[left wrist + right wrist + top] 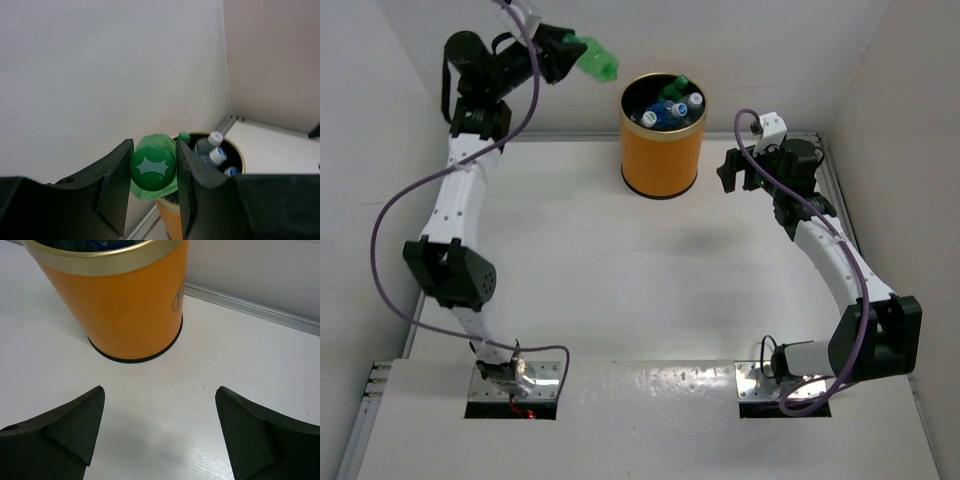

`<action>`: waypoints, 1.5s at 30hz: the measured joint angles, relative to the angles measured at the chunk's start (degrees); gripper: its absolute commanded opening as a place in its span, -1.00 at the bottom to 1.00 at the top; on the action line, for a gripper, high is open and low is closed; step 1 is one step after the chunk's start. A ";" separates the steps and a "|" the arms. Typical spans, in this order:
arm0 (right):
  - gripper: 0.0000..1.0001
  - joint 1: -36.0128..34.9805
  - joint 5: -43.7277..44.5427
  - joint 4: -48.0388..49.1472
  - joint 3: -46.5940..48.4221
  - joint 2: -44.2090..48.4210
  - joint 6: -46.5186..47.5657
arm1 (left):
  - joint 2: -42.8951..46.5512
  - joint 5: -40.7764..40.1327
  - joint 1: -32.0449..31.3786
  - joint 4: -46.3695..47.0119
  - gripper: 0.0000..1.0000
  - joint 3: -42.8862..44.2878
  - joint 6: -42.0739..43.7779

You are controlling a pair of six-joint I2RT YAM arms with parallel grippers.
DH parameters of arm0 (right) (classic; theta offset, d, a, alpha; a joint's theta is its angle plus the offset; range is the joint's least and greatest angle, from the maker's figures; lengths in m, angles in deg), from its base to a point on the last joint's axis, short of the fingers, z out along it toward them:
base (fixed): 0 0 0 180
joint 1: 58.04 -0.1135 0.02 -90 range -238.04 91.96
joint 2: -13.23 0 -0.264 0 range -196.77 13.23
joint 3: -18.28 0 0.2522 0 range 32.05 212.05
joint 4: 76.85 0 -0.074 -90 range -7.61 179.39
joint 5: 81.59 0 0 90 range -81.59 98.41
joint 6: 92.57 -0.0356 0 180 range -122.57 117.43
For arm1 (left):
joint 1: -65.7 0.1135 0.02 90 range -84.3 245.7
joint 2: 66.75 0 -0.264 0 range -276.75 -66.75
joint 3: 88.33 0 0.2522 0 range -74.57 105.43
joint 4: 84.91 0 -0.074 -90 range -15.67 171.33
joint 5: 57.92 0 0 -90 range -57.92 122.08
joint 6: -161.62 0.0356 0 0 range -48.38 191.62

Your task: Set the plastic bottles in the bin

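My left gripper (570, 55) is raised high at the back left, shut on a green bottle (597, 62) held just left of the bin (663, 150). In the left wrist view the green bottle's cap (153, 168) sits between my fingers, the bin's gold rim (240, 155) beyond it. The orange bin holds several bottles with blue and white caps (681, 105) and a green-capped one (184, 137). My right gripper (732, 172) is open and empty, well above the table just right of the bin; the bin's wall (120, 310) fills its wrist view.
White walls enclose the table on the left, back and right. A metal rail (250, 307) runs along the back edge behind the bin. The bare table surface (620, 280) lies between the arms.
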 measured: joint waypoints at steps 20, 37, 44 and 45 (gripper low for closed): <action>0.81 0.85 0.04 -1.70 0.35 -2.10 -0.07 | -24.98 -33.70 -20.85 -2.16 0.68 12.46 22.84; 0.99 6.47 3.45 -15.28 3.45 7.58 -0.07 | -5.35 -40.92 -18.12 -26.69 1.00 3.56 15.82; 0.99 14.19 8.11 -25.00 1.88 9.92 -0.70 | 22.16 -36.26 -7.02 -33.20 1.00 -33.29 8.98; 0.99 15.15 8.02 -25.81 0.57 10.49 -1.11 | 23.91 -35.91 -6.78 -33.48 1.00 -37.22 8.46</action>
